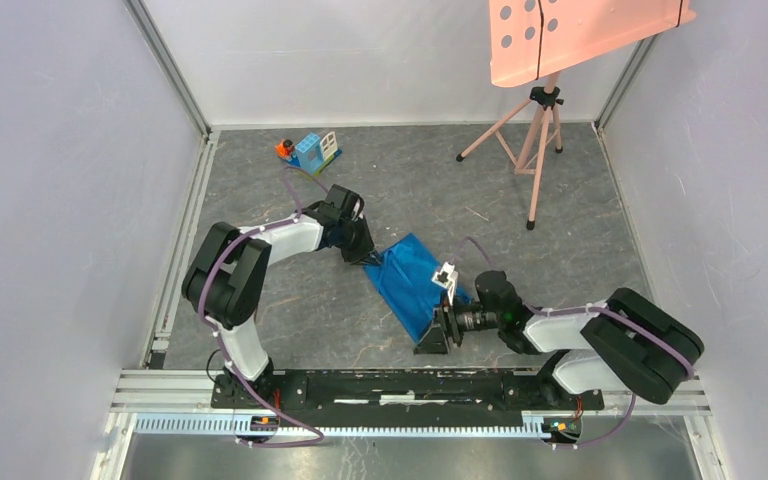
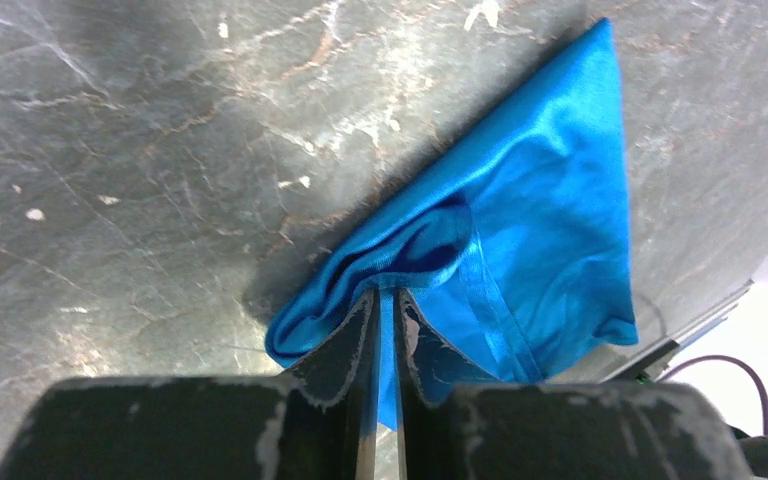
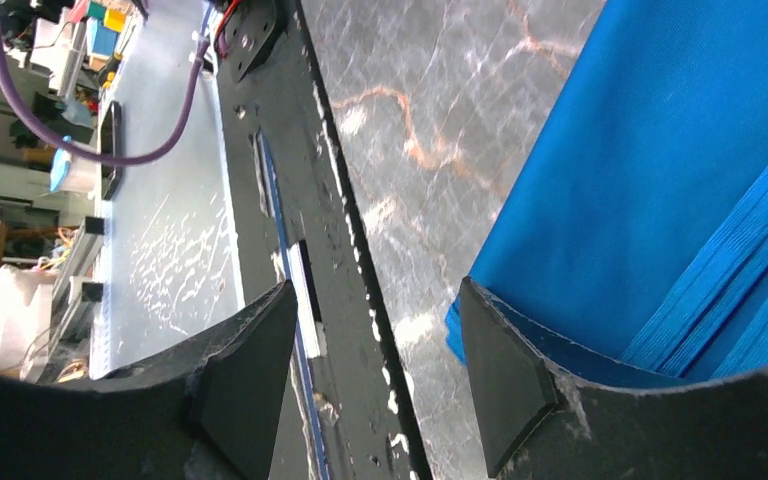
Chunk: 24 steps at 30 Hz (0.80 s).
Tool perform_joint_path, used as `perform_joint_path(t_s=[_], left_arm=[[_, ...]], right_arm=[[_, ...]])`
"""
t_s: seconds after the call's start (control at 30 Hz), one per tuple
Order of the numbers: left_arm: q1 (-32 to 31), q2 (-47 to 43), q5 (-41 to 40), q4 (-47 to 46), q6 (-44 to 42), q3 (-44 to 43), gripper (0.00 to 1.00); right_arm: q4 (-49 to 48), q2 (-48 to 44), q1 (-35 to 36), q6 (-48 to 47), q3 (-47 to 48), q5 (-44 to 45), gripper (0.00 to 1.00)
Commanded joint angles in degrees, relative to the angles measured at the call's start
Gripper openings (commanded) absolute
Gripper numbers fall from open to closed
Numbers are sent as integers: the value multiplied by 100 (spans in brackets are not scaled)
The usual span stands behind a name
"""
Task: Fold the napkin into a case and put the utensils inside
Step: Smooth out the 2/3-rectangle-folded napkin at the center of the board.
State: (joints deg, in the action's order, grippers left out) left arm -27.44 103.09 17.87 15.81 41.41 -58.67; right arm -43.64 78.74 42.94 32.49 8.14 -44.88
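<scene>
Folding step: your left claw [image 2: 387,292] pinches the napkin [image 2: 550,220] hem, jaws nearly closed.
Your right claw [image 3: 378,300] gapes empty beside its near corner on the table [image 3: 430,130]; next, probably, grip that corner and fold over.

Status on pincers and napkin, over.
Left pincer shut on napkin, far end. Right pincer open at near edge. Utensils not in sight. Toy house far back.

Parted gripper [image 3: 375,300] at napkin [image 3: 660,180] edge
</scene>
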Motion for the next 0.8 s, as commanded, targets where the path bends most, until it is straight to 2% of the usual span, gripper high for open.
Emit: perform_joint_path(t_s=[0.0,0.17,0.23,0.4,0.6,0.77], left_arm=[[28,-636,467,-76,-233,-100,16],[28,-813,673,-127,-114,-91,16],[26,-735,704,-168,-88,-91,13],[37,-307,784,-496,-2,-83,10],[169,307,565,-701,-9,-153,6],[318,681,314,-671,-157,-220,5]], right_arm=[[1494,-276,-170,-642,753,351,65],[1720,27,-637,-685,1143,455,58],[1708,143,-754,-663,1228,445,51],[1691,358,-816,-662,1203,526,42],[1647,486,-792,-813,964,1029,39],[1152,601,-736,-408,862,755,38]])
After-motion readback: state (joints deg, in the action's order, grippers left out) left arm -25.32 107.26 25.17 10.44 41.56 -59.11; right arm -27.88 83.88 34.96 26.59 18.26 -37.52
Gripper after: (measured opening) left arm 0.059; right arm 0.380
